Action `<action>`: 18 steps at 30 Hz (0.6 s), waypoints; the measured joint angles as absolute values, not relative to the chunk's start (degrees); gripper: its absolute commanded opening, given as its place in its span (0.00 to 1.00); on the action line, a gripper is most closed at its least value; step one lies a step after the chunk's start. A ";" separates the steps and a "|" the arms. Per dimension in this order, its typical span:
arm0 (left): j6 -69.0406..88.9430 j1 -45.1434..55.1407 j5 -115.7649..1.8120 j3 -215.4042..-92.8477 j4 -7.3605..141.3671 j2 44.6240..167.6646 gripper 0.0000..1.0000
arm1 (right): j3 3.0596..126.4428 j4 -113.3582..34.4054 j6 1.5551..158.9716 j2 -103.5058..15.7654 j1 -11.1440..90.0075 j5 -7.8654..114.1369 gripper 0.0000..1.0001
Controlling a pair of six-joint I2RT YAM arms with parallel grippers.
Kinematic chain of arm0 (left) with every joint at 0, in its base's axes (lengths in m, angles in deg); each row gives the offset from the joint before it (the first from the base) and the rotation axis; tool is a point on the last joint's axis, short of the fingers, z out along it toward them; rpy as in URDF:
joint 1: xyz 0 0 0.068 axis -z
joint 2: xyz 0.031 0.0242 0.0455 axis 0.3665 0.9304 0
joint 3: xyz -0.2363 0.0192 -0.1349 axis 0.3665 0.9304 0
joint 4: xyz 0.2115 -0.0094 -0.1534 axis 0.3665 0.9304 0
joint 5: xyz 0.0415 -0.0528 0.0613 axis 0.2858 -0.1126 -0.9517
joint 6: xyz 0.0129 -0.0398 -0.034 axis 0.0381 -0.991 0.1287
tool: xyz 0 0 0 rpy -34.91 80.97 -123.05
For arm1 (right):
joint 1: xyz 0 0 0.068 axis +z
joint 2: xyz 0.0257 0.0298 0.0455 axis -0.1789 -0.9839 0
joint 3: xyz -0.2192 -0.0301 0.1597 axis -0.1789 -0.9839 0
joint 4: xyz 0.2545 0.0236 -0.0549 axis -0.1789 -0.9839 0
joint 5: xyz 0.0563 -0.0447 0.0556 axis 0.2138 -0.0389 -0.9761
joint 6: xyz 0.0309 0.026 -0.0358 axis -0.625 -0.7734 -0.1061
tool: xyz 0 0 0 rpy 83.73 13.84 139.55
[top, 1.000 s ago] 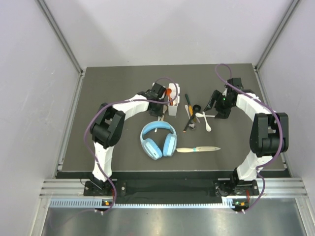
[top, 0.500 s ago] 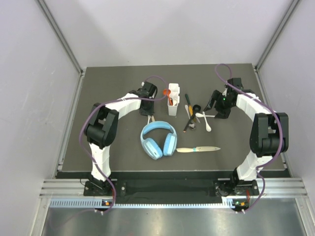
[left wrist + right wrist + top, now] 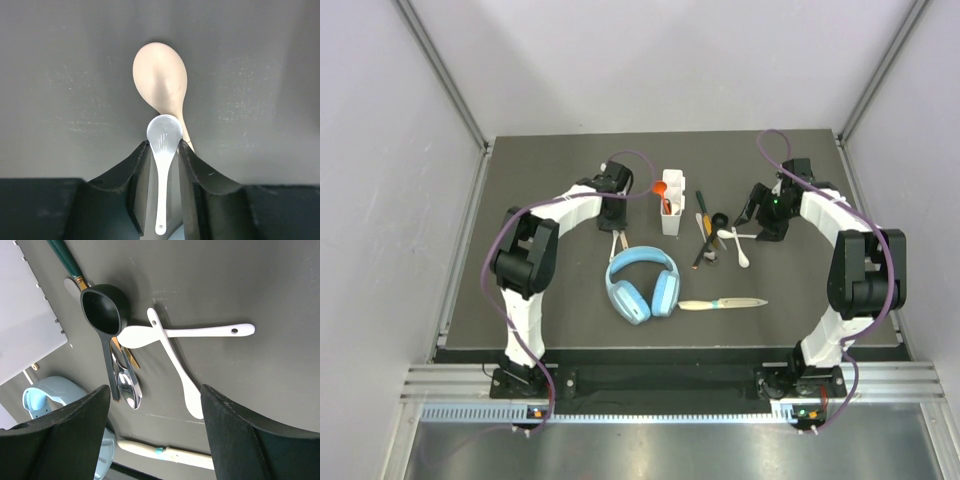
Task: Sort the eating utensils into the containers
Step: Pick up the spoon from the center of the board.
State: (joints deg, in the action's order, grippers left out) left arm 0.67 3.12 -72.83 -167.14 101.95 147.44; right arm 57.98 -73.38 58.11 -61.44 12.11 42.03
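In the left wrist view my left gripper (image 3: 164, 145) is shut on a small white spoon (image 3: 163, 165), whose bowl sits between the fingertips. A beige spoon (image 3: 160, 75) lies under it, its handle running behind the right finger; whether it is gripped too I cannot tell. This gripper (image 3: 617, 230) stands left of the white caddy (image 3: 672, 226), where an orange-red spoon (image 3: 661, 187) leans. My right gripper (image 3: 155, 390) is open above two crossed white spoons (image 3: 200, 331), a black scoop spoon (image 3: 102, 310) and a metal spoon (image 3: 129, 387).
Light-blue headphones (image 3: 642, 285) lie at the middle front. A pale-handled knife (image 3: 722, 303) rests to their right. A dark green-handled utensil (image 3: 700, 205) lies beside the caddy. My right gripper (image 3: 752, 218) hovers right of the utensil pile.
My left gripper has moved left, away from the caddy, and the pale spoons went with it. The orange-red spoon stays leaning in the caddy. The right arm has not moved.
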 measured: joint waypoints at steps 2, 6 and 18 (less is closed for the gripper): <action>0.89 2.90 -72.79 -166.99 101.97 147.33 0.38 | 57.98 -73.38 58.08 -61.44 12.11 42.03 0.73; 1.87 2.29 -72.24 -165.18 102.56 145.78 0.43 | 57.58 -73.23 58.08 -61.44 12.11 42.03 0.73; 2.24 1.94 -69.79 -163.84 104.22 141.74 0.43 | 57.23 -73.21 58.08 -61.51 12.11 42.01 0.73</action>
State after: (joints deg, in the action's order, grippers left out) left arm 2.24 1.94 -69.79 -163.84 104.22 141.74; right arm 57.23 -73.21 58.08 -61.51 12.11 42.01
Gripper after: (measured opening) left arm 0.436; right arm 0.731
